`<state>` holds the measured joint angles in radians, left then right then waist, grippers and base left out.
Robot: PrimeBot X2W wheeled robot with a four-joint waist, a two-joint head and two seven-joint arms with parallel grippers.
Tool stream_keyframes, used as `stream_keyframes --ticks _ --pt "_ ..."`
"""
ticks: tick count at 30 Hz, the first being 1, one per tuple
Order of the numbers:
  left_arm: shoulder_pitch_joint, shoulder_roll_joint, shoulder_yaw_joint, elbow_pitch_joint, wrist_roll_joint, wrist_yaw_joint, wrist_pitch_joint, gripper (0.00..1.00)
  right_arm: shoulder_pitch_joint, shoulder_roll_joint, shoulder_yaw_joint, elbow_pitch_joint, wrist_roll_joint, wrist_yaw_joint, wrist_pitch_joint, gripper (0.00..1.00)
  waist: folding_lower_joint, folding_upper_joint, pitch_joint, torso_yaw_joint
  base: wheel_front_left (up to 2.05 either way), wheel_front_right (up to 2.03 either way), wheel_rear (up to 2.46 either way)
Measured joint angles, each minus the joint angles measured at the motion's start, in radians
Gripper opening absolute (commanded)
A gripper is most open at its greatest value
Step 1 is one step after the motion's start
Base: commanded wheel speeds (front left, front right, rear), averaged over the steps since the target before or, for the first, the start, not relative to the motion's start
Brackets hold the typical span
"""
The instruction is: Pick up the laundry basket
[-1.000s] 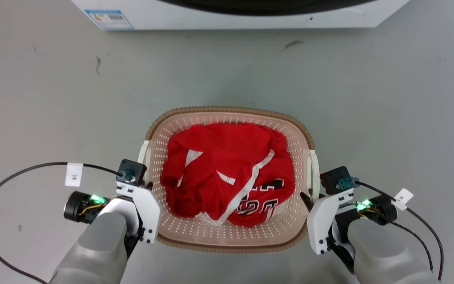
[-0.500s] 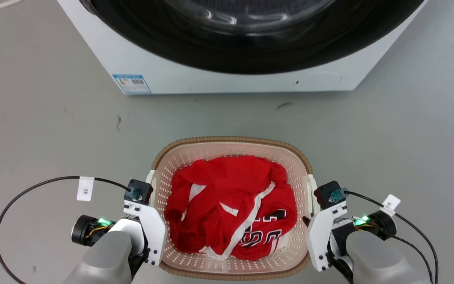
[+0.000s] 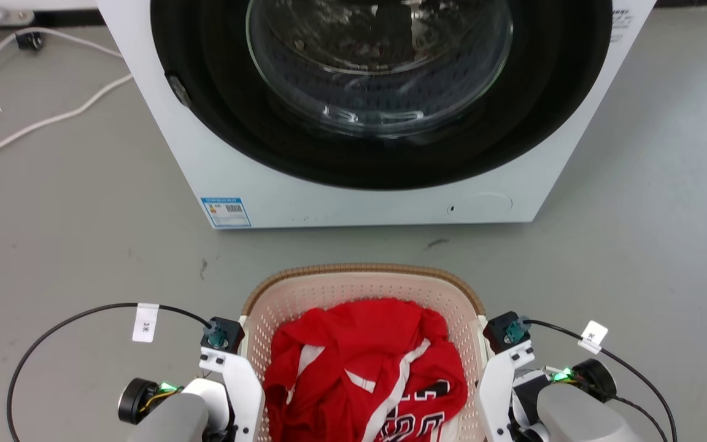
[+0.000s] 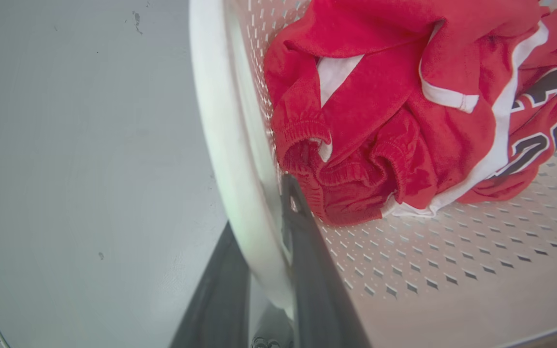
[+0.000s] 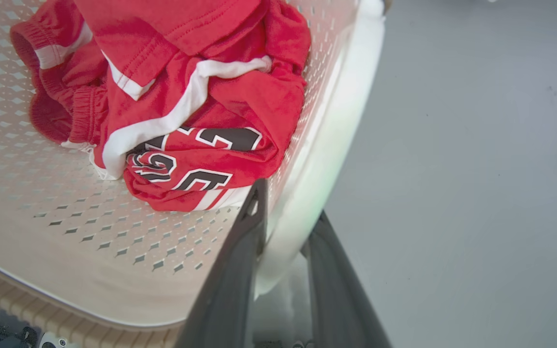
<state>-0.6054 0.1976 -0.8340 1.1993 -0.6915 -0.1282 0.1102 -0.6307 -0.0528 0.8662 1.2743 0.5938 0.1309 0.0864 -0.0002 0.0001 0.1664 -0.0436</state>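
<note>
Laundry area: front-loading washer (image 3: 366, 123) on grey floor (image 3: 636, 245).

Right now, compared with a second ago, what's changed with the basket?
The head view has tilted up, so more of the washer shows. Against the floor mark, the basket now reaches nearer the washer: it seems lifted or carried forward. Unchanged: jaws shut on both handles, red jersey inside.

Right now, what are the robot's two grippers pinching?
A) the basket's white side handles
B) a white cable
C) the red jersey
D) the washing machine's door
A: the left gripper and the right gripper each close their dark fingers around a white handle of the laundry basket; the red jersey lies loose inside.
</note>
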Motion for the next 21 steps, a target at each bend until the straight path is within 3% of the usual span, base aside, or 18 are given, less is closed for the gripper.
stream_keyframes --ticks 12,21 --pt "0.066 0.009 -0.08 -0.021 -0.096 0.0 0.077 0.0 0.048 -0.012 0.055 -0.004 0.056 0.0 0.086 0.0 -0.0001 0.0 -0.149 0.012 0.0 0.0 0.0" --pt "0.065 0.007 -0.122 -0.025 -0.155 0.0 0.135 0.0 0.038 -0.023 0.099 -0.02 0.099 0.0 0.146 0.0 0.0 0.0 -0.203 0.014 0.0 0.0 0.0"
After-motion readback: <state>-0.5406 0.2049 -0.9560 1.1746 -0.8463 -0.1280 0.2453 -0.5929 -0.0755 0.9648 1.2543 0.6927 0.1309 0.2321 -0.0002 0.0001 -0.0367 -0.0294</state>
